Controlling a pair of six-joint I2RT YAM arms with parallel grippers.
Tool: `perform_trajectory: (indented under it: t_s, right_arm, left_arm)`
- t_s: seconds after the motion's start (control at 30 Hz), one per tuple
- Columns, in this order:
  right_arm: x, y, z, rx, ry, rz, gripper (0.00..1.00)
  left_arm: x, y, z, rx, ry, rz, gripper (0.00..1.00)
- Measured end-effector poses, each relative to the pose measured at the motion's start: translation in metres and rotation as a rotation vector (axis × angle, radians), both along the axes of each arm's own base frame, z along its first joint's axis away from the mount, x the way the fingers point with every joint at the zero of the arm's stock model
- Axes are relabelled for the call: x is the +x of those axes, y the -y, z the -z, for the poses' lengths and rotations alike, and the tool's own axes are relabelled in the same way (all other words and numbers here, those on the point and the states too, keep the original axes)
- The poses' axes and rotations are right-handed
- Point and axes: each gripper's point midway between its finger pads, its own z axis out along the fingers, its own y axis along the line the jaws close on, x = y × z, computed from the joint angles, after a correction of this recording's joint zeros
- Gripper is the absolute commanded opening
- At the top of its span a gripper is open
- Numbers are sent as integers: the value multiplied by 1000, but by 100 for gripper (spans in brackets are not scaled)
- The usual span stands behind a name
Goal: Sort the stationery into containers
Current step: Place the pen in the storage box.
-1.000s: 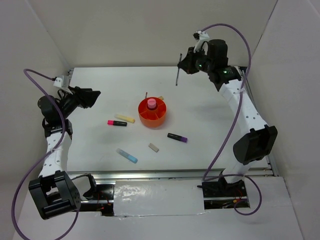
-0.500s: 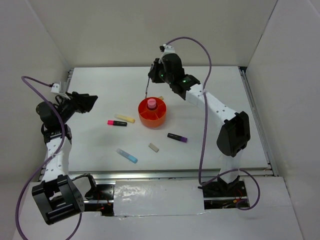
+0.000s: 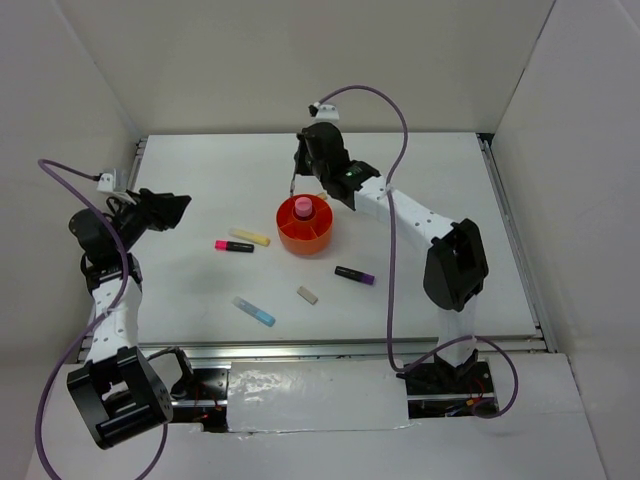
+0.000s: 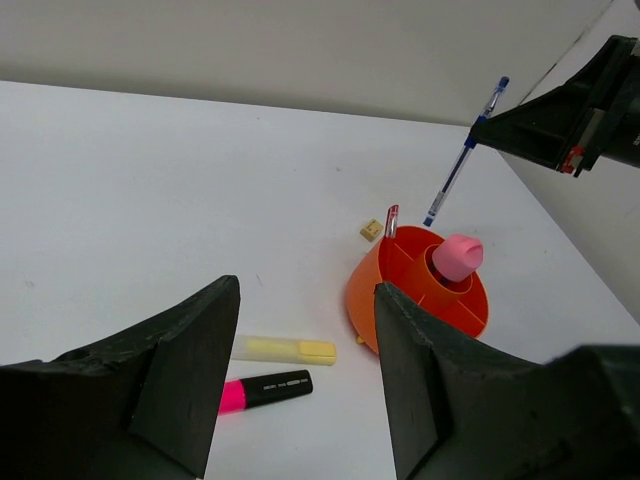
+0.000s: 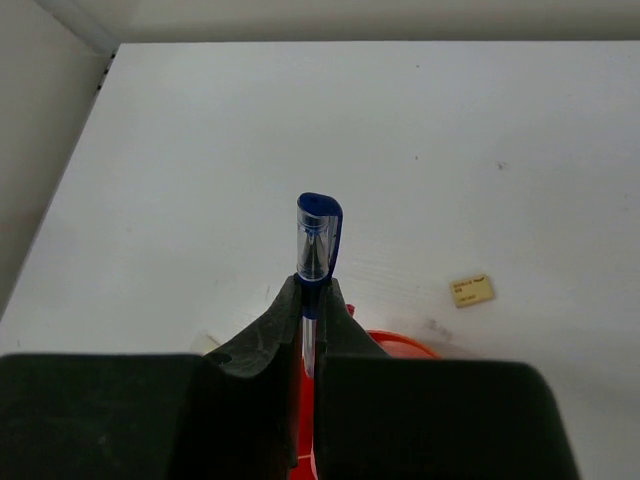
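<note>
Right claw (image 5: 312, 300) clamped on thin blue pen (image 5: 318, 235) | pen over far rim of orange organizer (image 4: 385, 290) | left claw (image 4: 305, 320) agape, empty

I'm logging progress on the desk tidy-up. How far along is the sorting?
Done: pink cylinder and red pen sit in the orange organizer. In hand: the right gripper holds a blue pen near its far rim. Left on the table: yellow marker, pink-black marker, light blue marker, purple-black marker, eraser.
</note>
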Motion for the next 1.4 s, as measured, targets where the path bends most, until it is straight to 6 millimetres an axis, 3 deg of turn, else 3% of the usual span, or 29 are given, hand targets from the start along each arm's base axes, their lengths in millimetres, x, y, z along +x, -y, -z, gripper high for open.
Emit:
perform_trajectory:
  t_s: [0.2,0.7,1.07,1.33,1.4]
  right_arm:
    - [-9,-11,24,-30,-38,-12,0]
    - [-28,-26,59,-71,-96,-45,9]
    - [-33,-32,69,-87,-109,-53,13]
    - [-34,-31,73,-87,-121,-51,22]
    - [-35,-31,76,-83,-130,-49,36]
  left_arm:
    - [-1,-1,3,-1,-2,1,68]
    - [-3,-9,3,-19,-8,-16,68]
    - [-5,-13,3,-17,-3,-15,68]
    - [-5,-16,4,-16,-2,-18,68]
    - [-5,-16,4,-15,0,-17,68]
